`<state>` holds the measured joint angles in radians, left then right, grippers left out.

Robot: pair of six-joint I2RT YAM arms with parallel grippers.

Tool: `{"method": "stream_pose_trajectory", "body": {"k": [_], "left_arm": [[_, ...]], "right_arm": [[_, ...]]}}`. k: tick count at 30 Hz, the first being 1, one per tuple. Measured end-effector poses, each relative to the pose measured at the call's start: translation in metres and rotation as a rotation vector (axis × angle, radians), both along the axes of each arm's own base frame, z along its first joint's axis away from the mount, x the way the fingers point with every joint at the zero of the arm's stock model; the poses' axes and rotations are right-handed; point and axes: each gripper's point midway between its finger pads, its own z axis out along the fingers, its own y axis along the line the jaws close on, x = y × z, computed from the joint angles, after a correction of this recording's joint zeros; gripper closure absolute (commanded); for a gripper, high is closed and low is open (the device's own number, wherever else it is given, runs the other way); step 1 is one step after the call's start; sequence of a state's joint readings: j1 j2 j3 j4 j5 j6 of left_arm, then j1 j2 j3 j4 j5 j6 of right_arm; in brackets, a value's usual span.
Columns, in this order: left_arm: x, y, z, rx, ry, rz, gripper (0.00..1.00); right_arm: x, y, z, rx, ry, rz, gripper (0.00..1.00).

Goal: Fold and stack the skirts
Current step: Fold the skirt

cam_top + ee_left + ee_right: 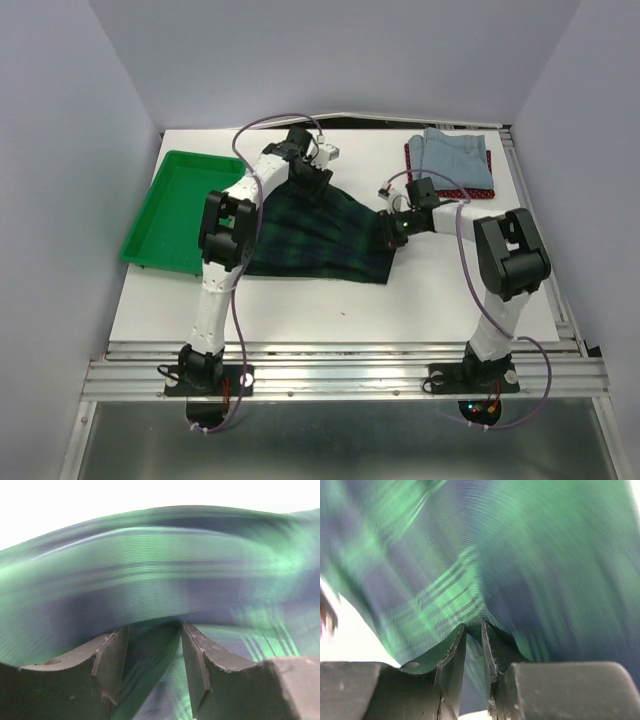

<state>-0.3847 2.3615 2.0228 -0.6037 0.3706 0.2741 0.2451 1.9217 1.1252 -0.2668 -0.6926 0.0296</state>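
Your left gripper (152, 640) is letting go of the plaid skirt (320, 240) at its far corner, and your right gripper pinches its right edge.

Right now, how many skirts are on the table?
3. The plaid skirt is spread out mid-table. The folded denim skirt sits at the far right, on top of the red dotted skirt, which shows only at its edges. More could be hidden beneath that stack.
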Motion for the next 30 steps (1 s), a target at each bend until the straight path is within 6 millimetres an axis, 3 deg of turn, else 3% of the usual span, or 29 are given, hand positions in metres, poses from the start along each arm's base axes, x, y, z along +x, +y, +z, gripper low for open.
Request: {"method": "stream_pose_trajectory", "body": {"k": [3, 5, 6, 8, 9, 11, 15, 17, 18, 20, 23, 26, 27, 30], "left_arm": [[0.028, -0.010, 0.013, 0.024, -0.087, -0.021, 0.40], [0.041, -0.017, 0.027, 0.024, -0.150, -0.028, 0.36], [0.045, -0.019, 0.037, 0.023, -0.183, -0.028, 0.36], [0.046, -0.019, 0.056, 0.014, -0.227, -0.015, 0.35], [0.042, -0.018, 0.065, 0.010, -0.244, -0.009, 0.35], [0.030, -0.010, 0.087, 0.010, -0.262, 0.014, 0.36], [-0.008, 0.018, 0.156, -0.048, -0.333, 0.105, 0.38], [-0.029, 0.035, 0.180, -0.079, -0.351, 0.151, 0.40], [-0.044, 0.047, 0.195, -0.102, -0.367, 0.182, 0.41], [-0.065, 0.064, 0.206, -0.126, -0.367, 0.223, 0.44], [-0.088, 0.078, 0.188, -0.137, -0.311, 0.245, 0.46], [-0.110, 0.074, 0.140, -0.124, -0.178, 0.216, 0.47], [-0.119, 0.074, 0.113, -0.103, -0.106, 0.209, 0.49], [-0.135, 0.074, 0.066, -0.060, 0.036, 0.199, 0.55]], "right_arm": [[-0.066, 0.036, 0.012, 0.033, 0.058, 0.179, 0.62], [-0.110, 0.054, 0.025, 0.063, 0.120, 0.291, 0.48], [-0.123, 0.059, 0.031, 0.078, 0.145, 0.324, 0.39], [-0.136, 0.066, 0.053, 0.110, 0.161, 0.367, 0.31], [-0.132, 0.067, 0.062, 0.120, 0.157, 0.360, 0.27], [-0.105, 0.068, 0.089, 0.155, 0.113, 0.316, 0.24], [-0.026, 0.048, 0.141, 0.161, -0.097, 0.186, 0.22], [0.005, 0.037, 0.152, 0.113, -0.182, 0.129, 0.22], [0.016, 0.035, 0.152, 0.092, -0.202, 0.112, 0.22], [0.036, 0.035, 0.139, 0.047, -0.214, 0.094, 0.23], [0.051, 0.037, 0.097, -0.008, -0.148, 0.086, 0.25], [0.051, 0.034, 0.041, -0.062, -0.036, 0.082, 0.27], [0.047, 0.032, 0.022, -0.083, 0.010, 0.081, 0.28], [0.045, 0.032, 0.013, -0.079, 0.036, 0.082, 0.30]]}}
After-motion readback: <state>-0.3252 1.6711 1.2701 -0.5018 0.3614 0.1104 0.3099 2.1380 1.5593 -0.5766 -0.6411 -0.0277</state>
